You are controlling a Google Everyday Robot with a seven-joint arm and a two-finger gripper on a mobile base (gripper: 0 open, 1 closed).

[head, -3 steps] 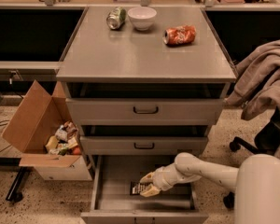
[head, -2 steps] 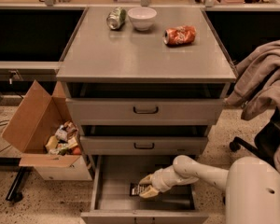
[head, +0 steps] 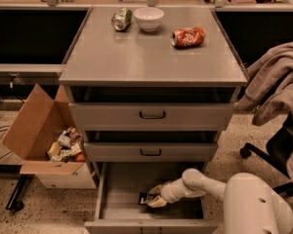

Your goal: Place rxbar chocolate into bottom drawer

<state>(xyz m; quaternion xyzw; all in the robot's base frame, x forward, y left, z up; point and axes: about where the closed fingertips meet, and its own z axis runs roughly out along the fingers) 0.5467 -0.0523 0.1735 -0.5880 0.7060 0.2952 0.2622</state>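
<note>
The bottom drawer (head: 118, 199) is pulled open below the two shallower drawers, plain grey inside. The rxbar chocolate (head: 145, 198), a small black-wrapped bar, lies low over the drawer floor near its middle. My gripper (head: 155, 196) reaches into the drawer from the right, its pale fingers (head: 157, 202) closed around the bar's right end. My white arm (head: 205, 184) runs back to the lower right corner.
On the cabinet top (head: 151, 57) lie a green can (head: 121, 19), a white bowl (head: 148, 18) and a crushed orange can (head: 188, 36). An open cardboard box (head: 44, 130) of snacks stands at the left. A chair with draped cloth (head: 278, 87) stands at the right.
My gripper with the bar has shifted slightly right and lower inside the bottom drawer. Nothing else has moved.
</note>
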